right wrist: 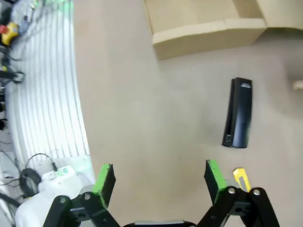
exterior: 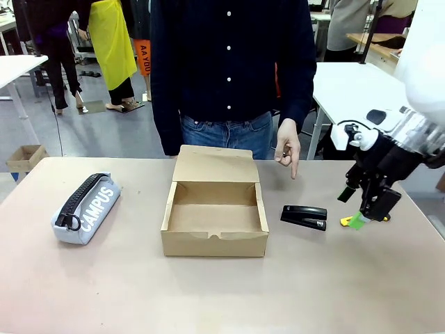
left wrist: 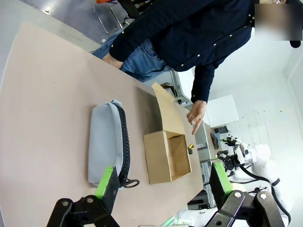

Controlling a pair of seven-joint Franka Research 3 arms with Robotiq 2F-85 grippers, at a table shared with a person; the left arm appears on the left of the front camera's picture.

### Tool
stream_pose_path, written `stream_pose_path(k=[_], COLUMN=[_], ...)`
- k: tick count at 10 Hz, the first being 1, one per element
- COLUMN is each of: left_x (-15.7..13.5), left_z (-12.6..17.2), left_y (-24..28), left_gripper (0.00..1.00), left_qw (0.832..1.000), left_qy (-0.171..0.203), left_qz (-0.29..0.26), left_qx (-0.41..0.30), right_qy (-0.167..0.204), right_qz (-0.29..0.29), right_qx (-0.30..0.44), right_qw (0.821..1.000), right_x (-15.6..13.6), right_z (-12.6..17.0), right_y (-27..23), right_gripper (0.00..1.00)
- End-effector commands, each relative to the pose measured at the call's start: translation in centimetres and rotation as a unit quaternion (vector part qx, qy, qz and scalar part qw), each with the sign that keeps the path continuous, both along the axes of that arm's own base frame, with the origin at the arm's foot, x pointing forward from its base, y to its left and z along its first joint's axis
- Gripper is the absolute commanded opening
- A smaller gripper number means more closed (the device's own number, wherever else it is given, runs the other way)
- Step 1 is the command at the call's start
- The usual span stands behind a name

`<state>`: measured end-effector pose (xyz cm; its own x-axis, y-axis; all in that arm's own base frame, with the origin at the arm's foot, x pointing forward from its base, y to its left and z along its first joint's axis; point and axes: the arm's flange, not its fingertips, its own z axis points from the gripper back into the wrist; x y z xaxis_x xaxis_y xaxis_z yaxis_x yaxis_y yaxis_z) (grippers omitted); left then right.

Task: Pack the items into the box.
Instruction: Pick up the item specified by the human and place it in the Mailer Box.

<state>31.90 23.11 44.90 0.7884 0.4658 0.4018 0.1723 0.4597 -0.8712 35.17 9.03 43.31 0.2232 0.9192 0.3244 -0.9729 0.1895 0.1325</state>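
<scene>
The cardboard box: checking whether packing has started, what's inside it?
Nothing visible: the box shows a bare floor, though its near wall hides a front strip. The stapler and pouch lie outside it.

Lab w/ white worktables (exterior: 351, 90), cables (right wrist: 29, 176), grey floor (exterior: 90, 132) in bg.

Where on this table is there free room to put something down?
Bare table lies between the pouch and the box, and along the whole near edge. Crowded right of the box: stapler, yellow knife, the person's pointing hand and the right arm's fingers.
</scene>
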Motion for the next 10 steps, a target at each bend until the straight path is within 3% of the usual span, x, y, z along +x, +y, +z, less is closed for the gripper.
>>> stream_pose_path(k=[1,3,8,10], left_x=[0.1,0.1,0.1,0.1], left_z=[0.1,0.1,0.1,0.1], left_y=[0.1,0.1,0.1,0.1], left_gripper=[1.00,1.00,1.00,1.00], left_qw=[1.000,1.000,1.000,1.000], left_qy=[-0.017,-0.017,-0.017,-0.017], left_qz=[0.000,0.000,0.000,0.000], left_qx=[-0.004,-0.004,-0.004,-0.004], right_qy=[-0.031,-0.030,-0.053,-0.042], right_qz=[-0.025,-0.002,-0.083,-0.077], right_qx=[-0.075,-0.093,-0.152,-0.154], right_qw=[0.996,0.995,0.983,0.984], right_x=[2.8,4.8,8.1,9.1], right_z=[-0.9,-2.9,-8.3,-9.6], right_y=[2.8,5.1,7.1,6.9], right_gripper=[1.00,1.00,1.00,1.00])
